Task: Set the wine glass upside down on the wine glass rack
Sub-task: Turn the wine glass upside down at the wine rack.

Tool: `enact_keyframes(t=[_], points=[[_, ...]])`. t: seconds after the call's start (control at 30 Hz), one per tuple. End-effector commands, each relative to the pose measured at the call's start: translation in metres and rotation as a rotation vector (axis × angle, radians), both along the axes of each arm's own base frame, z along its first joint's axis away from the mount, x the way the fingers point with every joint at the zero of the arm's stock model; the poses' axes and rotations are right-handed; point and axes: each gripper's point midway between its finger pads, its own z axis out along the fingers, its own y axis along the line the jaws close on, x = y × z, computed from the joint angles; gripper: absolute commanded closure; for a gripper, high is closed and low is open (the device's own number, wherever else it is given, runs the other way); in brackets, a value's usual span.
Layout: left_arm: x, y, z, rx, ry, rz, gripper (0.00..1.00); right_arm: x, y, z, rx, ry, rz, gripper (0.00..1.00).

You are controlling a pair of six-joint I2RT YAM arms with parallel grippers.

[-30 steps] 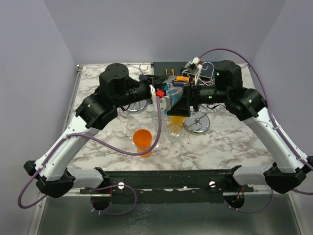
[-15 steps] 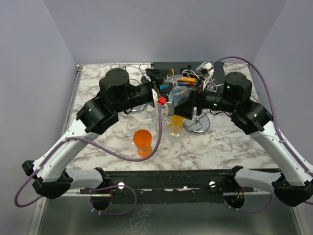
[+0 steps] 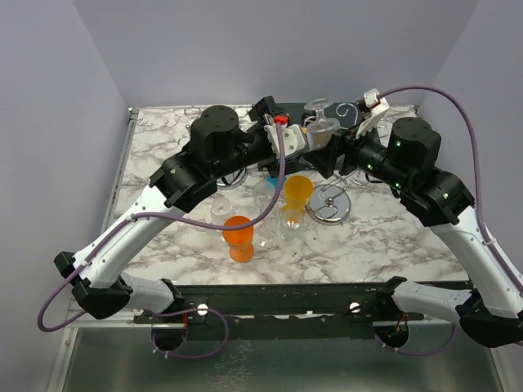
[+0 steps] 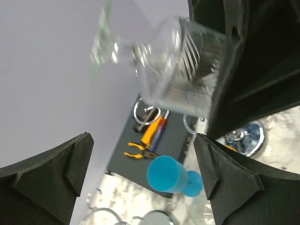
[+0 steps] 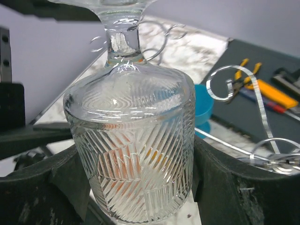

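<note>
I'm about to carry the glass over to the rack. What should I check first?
1. The glass is upside down, stem up: ok.
2. The right hand is clamped on the bowl, both sides: ok.
3. The left hand is open and off the glass: ok.
4. The rack is in sight past the glass: ok.
5. The foot is lined up with a rack slot: cannot tell.

Now a clear, glossy wine glass [image 5: 136,154] with ribbed cut facets is seen; the rack [image 3: 335,211] is shown as bright polished metal, the table [image 3: 392,237] as smooth and marble-patterned, the blue cup [image 4: 166,174] as smooth plastic.
</note>
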Motion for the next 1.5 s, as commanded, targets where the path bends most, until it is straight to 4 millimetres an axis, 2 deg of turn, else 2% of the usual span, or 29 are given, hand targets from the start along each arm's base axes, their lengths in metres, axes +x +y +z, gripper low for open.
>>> enact_keyframes(t=[0.0,0.13,0.27,0.4,0.57,0.67,0.77,0.9,1.07,1.2,1.33,1.47], points=[[0.006,-0.002,-0.007,-0.112,0.211,0.083,0.01,0.034,-0.036,0.049,-0.004,-0.194,-0.247,1.0],[0.014,-0.004,-0.018,-0.139,0.303,0.104,0.02,0.05,-0.052,0.055,-0.042,-0.227,-0.361,1.0],[0.028,-0.011,-0.03,-0.135,0.358,0.107,0.07,0.058,-0.084,0.054,-0.075,-0.241,-0.539,1.0],[0.043,-0.027,-0.027,-0.13,0.392,0.052,0.15,0.058,-0.115,0.047,-0.125,-0.229,-0.689,1.0],[0.051,-0.056,-0.017,-0.069,0.328,-0.072,0.14,0.049,-0.148,0.044,-0.142,-0.231,-0.831,1.0],[0.054,-0.072,-0.015,-0.024,0.29,-0.151,0.14,0.048,-0.154,0.045,-0.146,-0.243,-0.856,1.0],[0.042,-0.083,-0.031,0.075,0.272,-0.273,0.14,0.048,-0.162,0.048,-0.155,-0.254,-0.895,1.0],[0.037,-0.092,-0.052,0.18,0.226,-0.348,0.14,0.048,-0.169,0.056,-0.135,-0.281,-0.935,1.0],[0.026,-0.108,-0.05,0.13,0.326,-0.383,0.1,0.049,-0.173,0.057,-0.143,-0.276,-0.961,1.0],[0.021,-0.12,-0.047,0.042,0.48,-0.361,0.09,0.04,-0.181,0.059,-0.136,-0.28,-0.974,1.0],[0.026,-0.13,-0.044,-0.069,0.619,-0.302,0.13,0.026,-0.191,0.069,-0.093,-0.295,-0.974,1.0],[0.028,-0.138,-0.046,-0.121,0.686,-0.285,0.17,0.018,-0.192,0.07,-0.081,-0.278,-0.953,1.0]])
